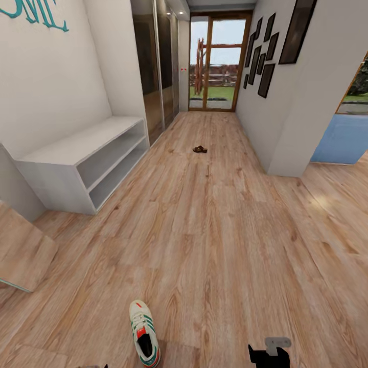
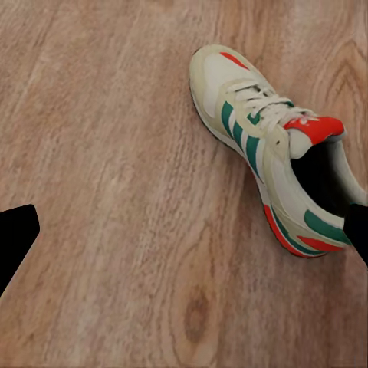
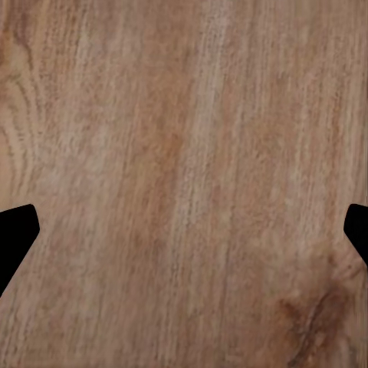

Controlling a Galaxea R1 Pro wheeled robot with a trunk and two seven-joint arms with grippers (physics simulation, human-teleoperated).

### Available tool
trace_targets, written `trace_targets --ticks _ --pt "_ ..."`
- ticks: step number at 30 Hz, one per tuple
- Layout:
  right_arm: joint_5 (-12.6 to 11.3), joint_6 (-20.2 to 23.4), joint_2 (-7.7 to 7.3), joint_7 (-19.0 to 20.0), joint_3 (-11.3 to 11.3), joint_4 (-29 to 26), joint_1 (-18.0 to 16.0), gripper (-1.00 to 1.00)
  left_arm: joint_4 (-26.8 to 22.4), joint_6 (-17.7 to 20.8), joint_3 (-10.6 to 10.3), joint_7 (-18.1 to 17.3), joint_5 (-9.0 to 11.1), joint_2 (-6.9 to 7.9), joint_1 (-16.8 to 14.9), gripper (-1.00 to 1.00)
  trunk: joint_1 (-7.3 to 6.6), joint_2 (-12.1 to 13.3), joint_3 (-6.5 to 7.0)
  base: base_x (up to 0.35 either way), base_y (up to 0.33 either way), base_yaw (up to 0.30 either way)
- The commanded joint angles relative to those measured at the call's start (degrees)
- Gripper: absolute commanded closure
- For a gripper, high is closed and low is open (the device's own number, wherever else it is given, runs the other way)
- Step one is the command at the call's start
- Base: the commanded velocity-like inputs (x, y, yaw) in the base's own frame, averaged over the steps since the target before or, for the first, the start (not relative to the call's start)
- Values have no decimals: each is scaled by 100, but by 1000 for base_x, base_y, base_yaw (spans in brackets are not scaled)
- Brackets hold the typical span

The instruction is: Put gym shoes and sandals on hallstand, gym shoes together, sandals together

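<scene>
One gym shoe point(image 1: 143, 339) lies on the corridor floor point(image 1: 220, 240) close in front of me, toe pointing away. In the left wrist view this cream sneaker point(image 2: 264, 146) with green stripes and a red tongue lies off to one side of my left gripper point(image 2: 184, 234), which is open over bare planks. My right gripper point(image 3: 184, 234) is also open over bare floor, and its dark body point(image 1: 269, 358) shows to the right of the shoe. Far down the corridor lies a small brown sandal shape point(image 1: 200, 149); whether it is one or two I cannot tell. The hallstand is the pale two-shelf bench along the left wall.
A pale-grey two-shelf bench point(image 1: 76, 153) stands along the left wall under teal letters point(image 1: 36, 13). Beyond it are dark sliding doors point(image 1: 153, 66) and a glass door point(image 1: 217, 61) at the far end. A wall corner point(image 1: 286, 148) juts in on the right.
</scene>
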Motion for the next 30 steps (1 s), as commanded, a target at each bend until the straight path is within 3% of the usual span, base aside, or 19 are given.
trace_targets --ticks 1,7,10,12,14,16,17,18,19,30 --pt "10 -16 0 -12 -3 2 -2 -100 4 4 25 -53 60 -2 -4 -100 1 -1 -7 231 -185 97" --pt "12 -16 0 10 -7 -122 -7 -100 -29 92 8 84 106 -26 -74 -100 1 -1 -13 228 -187 37" --pt "14 -11 0 12 -8 -561 -8 -100 -96 149 0 223 110 -107 -198 -100 1 -1 -14 190 -151 8" --pt "19 160 -6 13 -8 -1507 -9 -100 -118 432 -17 408 75 -234 -623 -100 1 -1 -14 93 -71 4" --pt "22 496 -7 14 -5 -2342 -9 -100 -126 781 -35 599 40 -369 -999 -100 1 -1 -14 48 -36 2" --pt "19 1330 -8 28 -2 -3338 -9 -100 -176 1158 -47 831 6 -530 -1317 -100 1 -1 -14 22 -17 1" --pt "18 1537 -8 30 -1 -3549 -9 -100 -185 1214 -48 870 1 -553 -1363 -100 1 -1 -14 11 -8 0" --pt "14 1910 -10 33 0 -3931 -10 -100 -196 1292 -50 925 -7 -586 -1428 -100 1 -1 -14 9 -7 0" --pt "13 2743 -36 37 12 -4797 -10 -100 -208 1353 -53 985 -5 -616 -1463 -100 1 -1 -14 2 -1 0" --pt "50 2999 -60 30 10 -5053 -2 -100 -222 1368 -54 990 -12 -613 -1456 -100 1 -1 -14 0 0 0"
